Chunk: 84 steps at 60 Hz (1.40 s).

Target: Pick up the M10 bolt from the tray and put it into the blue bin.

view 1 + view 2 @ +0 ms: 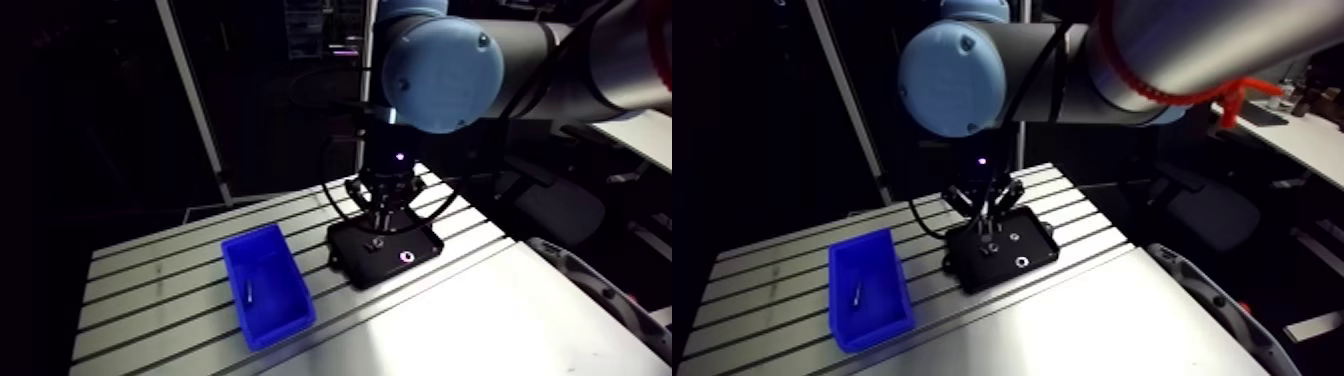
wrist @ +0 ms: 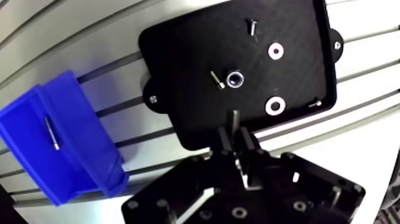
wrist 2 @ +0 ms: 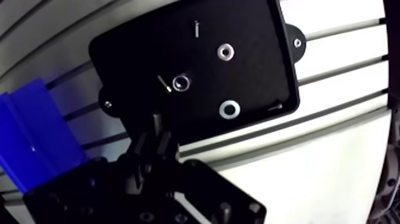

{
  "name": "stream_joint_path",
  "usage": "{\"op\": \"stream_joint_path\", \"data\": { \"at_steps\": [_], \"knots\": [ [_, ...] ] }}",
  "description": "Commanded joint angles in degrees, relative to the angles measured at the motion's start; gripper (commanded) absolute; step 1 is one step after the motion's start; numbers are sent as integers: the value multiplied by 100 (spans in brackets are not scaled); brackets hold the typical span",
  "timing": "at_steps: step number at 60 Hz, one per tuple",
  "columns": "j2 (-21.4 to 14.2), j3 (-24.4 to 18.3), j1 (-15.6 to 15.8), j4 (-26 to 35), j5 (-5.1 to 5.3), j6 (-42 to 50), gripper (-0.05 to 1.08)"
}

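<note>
1. One bolt of real length is in full sight. I judge it to be a bolt other than the M10, lying flat on the floor of the blue bin (image 2: pixel 95 161). The bin sits on the bench (image 2: pixel 357 149) just beside the tray (image 2: pixel 190 53), not touching it.
2. Its long axis runs along the bin's length, roughly parallel to the tray's bin-side edge. Which end carries the head I cannot tell.
3. The hand (image 2: pixel 235 128) hangs above the tray's edge nearest the wrist, closed, with its tips drawn together. A slim dark stub shows there, and I judge it to be the M10 bolt, pinched.
4. On the tray lie only small pieces: a nut (image 2: pixel 234 78) near the middle, a brass screw (image 2: pixel 216 79) just beside it, two washers (image 2: pixel 275 50), and a dark screw (image 2: pixel 252 27) toward the far edge.
5. On that reading, delivery is still to come and the step in hand is lifting the gripped bolt from the tray. The hand should rise straight up from the tray, closed, without sweeping low across the loose pieces.
6. Then carry the bolt high from the tray over the bin's wall and release it low.
</note>
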Motion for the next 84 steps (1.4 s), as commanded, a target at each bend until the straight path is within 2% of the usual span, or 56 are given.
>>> {"op": "stream_joint_path", "data": {
  "at_steps": [1, 17, 34, 36, 37, 38, 39, 40, 42, 48, 55, 59, 76, 84],
  "knots": [
    [-268, -418, 21, 601, -14, -900, 107],
    [-313, -888, 191, 1227, -14, -2379, 107],
    [-324, -1006, 731, 1270, -39, -4437, 107],
    [-316, -984, 877, 1242, -105, -4889, 106],
    [-316, -984, 877, 1242, -105, -4889, 106],
    [-308, -967, 941, 1215, -162, -5093, 106],
    [-308, -967, 941, 1215, -162, -5093, 106],
    [-307, -949, 988, 1211, -216, -5303, 106],
    [-307, -939, 1048, 1210, -239, -5529, 106],
    [-307, -936, 1191, 1202, -269, -6167, 105],
    [-307, -928, 1297, 1202, -253, -6672, 105],
    [-289, -905, 1462, 1220, -259, -7269, 106],
    [-289, -739, 1797, 1127, -269, -7958, 106],
    [-289, -548, 1955, 836, -260, -8147, 106]
  ]
}}
